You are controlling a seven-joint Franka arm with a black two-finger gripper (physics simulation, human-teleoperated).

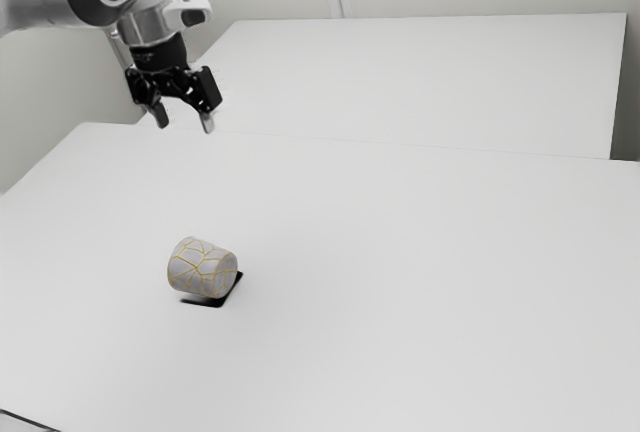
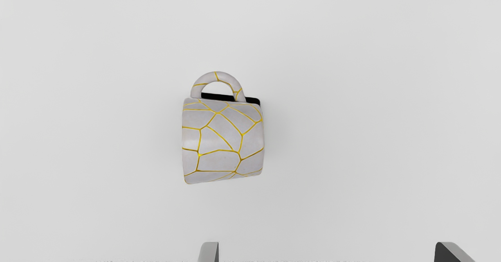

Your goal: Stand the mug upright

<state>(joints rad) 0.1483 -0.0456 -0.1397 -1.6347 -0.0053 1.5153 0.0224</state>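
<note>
One mug handle [image 2: 223, 76], wrist view

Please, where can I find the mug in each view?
Exterior view: the mug lies on its side on the table, left of the picture's middle, lower than the open gripper.
Wrist view: the mug is beyond the fingertips, nearly in line with one finger.
Shared landmark: the black patch by the mug.

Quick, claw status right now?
Claw: open, holding nothing, raised clear of the gold-veined mug lying on its side.
</note>
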